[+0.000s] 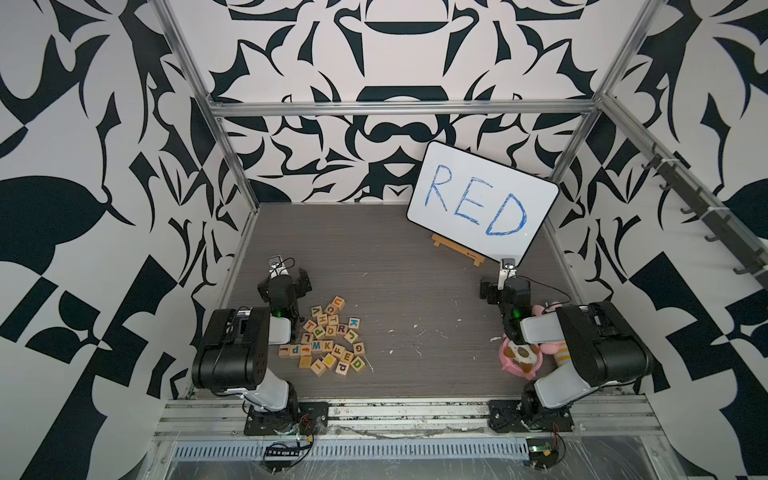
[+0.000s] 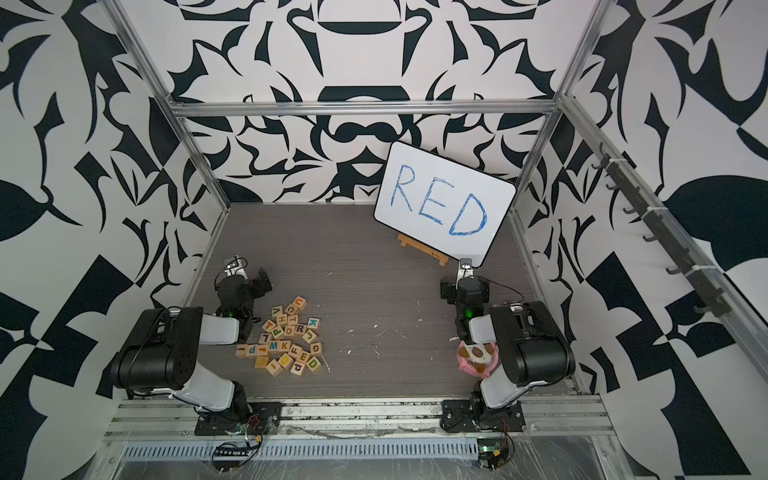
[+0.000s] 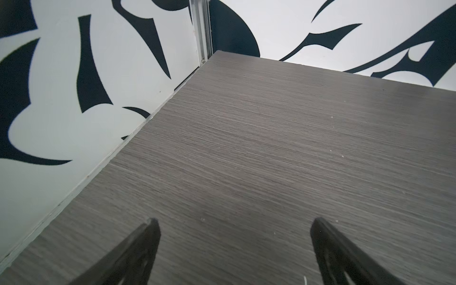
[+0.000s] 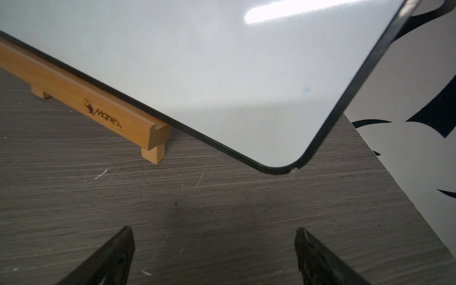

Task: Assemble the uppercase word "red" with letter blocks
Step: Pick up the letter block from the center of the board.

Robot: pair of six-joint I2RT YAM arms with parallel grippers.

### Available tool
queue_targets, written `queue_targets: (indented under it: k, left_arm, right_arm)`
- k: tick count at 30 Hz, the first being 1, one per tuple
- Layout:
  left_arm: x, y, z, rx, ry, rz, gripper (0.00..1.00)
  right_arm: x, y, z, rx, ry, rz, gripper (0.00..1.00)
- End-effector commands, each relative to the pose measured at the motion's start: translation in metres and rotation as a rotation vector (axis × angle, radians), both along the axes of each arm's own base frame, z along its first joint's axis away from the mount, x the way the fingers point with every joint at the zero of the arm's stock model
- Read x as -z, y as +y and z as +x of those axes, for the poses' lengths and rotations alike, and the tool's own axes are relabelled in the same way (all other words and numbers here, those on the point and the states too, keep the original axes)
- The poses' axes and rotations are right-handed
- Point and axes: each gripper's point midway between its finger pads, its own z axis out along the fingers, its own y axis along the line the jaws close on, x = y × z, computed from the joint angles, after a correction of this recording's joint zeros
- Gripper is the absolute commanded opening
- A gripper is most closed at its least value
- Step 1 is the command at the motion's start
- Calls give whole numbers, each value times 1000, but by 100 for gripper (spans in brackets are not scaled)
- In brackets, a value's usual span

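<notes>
The letter blocks point(image 1: 328, 338) lie in a loose pile on the table's left side in both top views. The purplish R block point(image 1: 341, 328) sits mid-pile. The red E block point(image 1: 348, 356) and the green D block point(image 1: 357, 364) lie side by side at the pile's near right edge, apart from the R. My left gripper point(image 3: 236, 222) is open over bare table just beyond the pile, facing the far left corner. My right gripper point(image 4: 214, 232) is open and empty on the right side, in front of the whiteboard's lower corner. The wrist views show no blocks.
A whiteboard point(image 1: 482, 199) with "RED" in blue handwriting leans on a small wooden easel point(image 4: 103, 113) at the back right. A pink plush toy point(image 1: 521, 353) lies under the right arm. A block with a purple lowercase d point(image 1: 343, 367) lies beside the D. Patterned walls enclose the table.
</notes>
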Motion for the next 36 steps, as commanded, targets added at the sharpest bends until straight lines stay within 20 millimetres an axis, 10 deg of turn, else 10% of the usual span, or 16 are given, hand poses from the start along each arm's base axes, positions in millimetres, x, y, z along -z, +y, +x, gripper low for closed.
queue_targets:
  k: [1,36]
  left_arm:
    - [-7,-2,5,16,-17,-25,99]
    - [-8,-2,4,19,-23,-23,100]
  right_arm:
    - [-24,-3,11,24,-80,15,100]
    - [-44,0,8,10,-103,13,100]
